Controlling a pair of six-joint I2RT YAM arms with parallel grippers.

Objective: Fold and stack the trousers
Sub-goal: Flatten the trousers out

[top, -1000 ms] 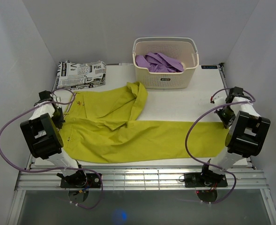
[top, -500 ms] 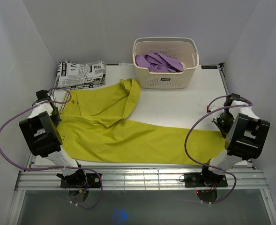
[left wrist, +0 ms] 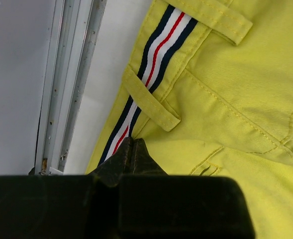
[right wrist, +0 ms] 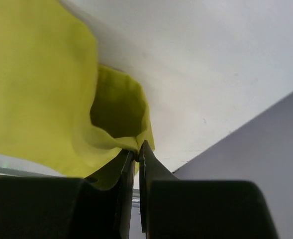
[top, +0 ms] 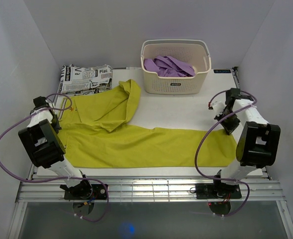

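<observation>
Long mustard-yellow cloth trousers (top: 136, 144) lie across centre of white table (top: 186, 112): waistband at left, 1 leg running to lower right, other leg folded up toward upper centre. L gripper (left wrist: 132, 145), jaws pressed together, pinches waistband edge by navy-white-red striped tape (left wrist: 156, 50). R gripper (right wrist: 138, 148) pinches leg hem, cloth bunched above tips. White slotted plastic basket (top: 151, 82) w/ purple garment (top: 168, 65) at top centre; black-and-white newspaper-print garment (top: 84, 78) upper left.
</observation>
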